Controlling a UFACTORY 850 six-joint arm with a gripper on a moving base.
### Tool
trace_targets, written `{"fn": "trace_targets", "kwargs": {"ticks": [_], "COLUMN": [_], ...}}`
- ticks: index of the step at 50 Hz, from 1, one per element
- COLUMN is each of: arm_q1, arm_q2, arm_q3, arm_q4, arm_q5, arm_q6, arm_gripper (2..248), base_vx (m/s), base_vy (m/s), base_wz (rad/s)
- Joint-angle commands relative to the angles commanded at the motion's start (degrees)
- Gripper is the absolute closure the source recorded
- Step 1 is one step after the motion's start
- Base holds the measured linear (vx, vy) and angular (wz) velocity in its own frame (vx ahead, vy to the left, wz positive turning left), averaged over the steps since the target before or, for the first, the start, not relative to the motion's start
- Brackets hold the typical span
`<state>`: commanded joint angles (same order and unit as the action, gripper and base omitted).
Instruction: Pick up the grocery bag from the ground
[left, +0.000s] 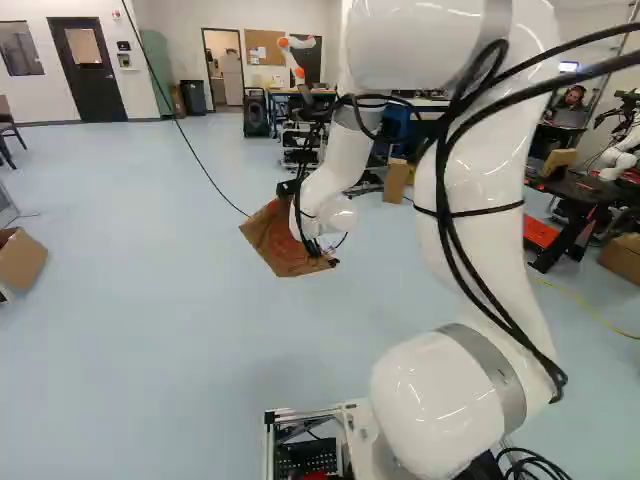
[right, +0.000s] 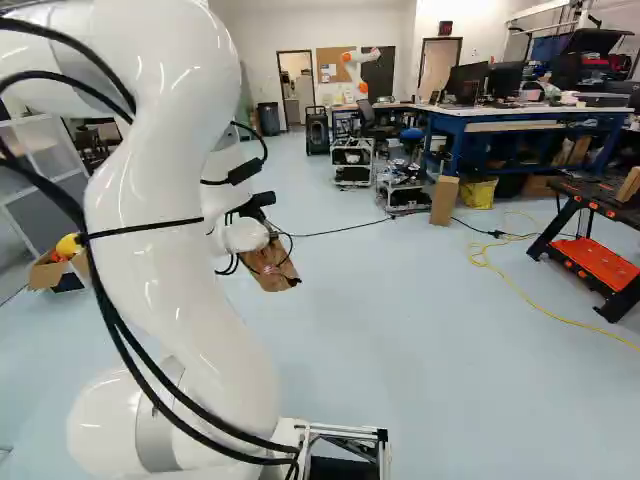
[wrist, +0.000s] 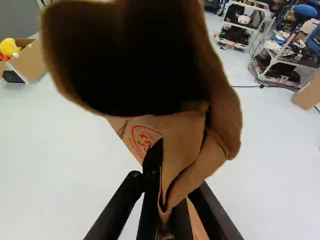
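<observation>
Cardboard box: open-topped, tan (left: 20, 258), on the floor left of the bag in the left base view, a rounded yellow thing (wrist: 8, 46) poking out.

Speaker: tall black upright case (left: 255, 112), on the floor, well beyond the bag.

Bag: brown paper grocery bag (left: 275, 242), out ahead of the base and, as far as I can judge, clear of the pale blue floor (left: 150, 330). It tilts, creased and soft, with a round red print on one side; its dark mouth gapes towards the wrist camera. I can't make out any contents.

Gripper: black two-fingered gripper (wrist: 164, 202), closed on a folded edge of the bag, paper pinched from both sides. Gathering the paper there probably gives a firmer hold, though a single pinch may let the bag swing or tear if it's loaded.

Arm: thick, glossy white arm (left: 505, 160), reaching forward to the bag, likely to keep it away from the base. Picking up looks all but finished; a slow, steady lift would suit.

Worktable: black-topped table with an orange lower shelf (right: 600, 265), well right of the bag.
</observation>
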<state>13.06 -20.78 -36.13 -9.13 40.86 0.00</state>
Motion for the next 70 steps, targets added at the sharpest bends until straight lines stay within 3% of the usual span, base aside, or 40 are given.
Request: {"fn": "trace_targets", "kwargs": {"ticks": [8, 34, 70], "arm_q1": [0.4, 0.1, -3.1], "arm_q2": [2.5, 3.8, 11.9], "arm_q3": [2.6, 3.8, 10.5], "arm_q4": [0.0, 0.2, 2.4], "arm_q5": [0.0, 0.3, 2.4], "arm_q6": [0.0, 0.0, 0.0], "arm_gripper": [221, 221, 221], "base_vx": [0.000, 0.000, 0.000], "base_vy": [0.000, 0.000, 0.000], "base_wz": [0.000, 0.000, 0.000]}}
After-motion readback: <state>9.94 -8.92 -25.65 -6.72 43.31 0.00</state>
